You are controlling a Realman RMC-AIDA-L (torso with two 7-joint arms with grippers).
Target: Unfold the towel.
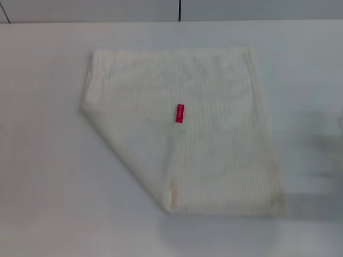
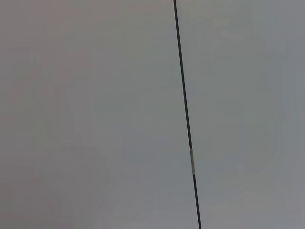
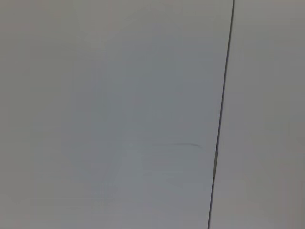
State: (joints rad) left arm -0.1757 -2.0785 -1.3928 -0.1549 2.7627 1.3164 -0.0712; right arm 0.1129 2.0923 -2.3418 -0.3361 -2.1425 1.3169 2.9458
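Towel lies flat on the white tabletop in the head view, near the middle and a little toward the robot's right. It is a cream cloth with faint ribbed stripes. Its far edge runs almost straight across, and its right edge goes down to a corner at the near right. The near-left corner is turned over onto the cloth, so the left side shows a long slanted fold edge from the far left down to the near edge. A small red-pink tag sits on top of the cloth, about in its middle, at the tip of the folded part. A faint orange mark is on the cloth close to the near end of the fold. Behind the tabletop there is a pale wall with a thin dark seam. No arm shows in this view, and a blurred grey patch lies on the tabletop at the right border.

Left wrist view shows only a plain grey-white surface with a thin dark line across it. The left pincer does not appear, so I cannot tell its state.

Right wrist view shows the same kind of pale surface and a thin dark line. The right pincer does not appear either, so its state cannot be told.
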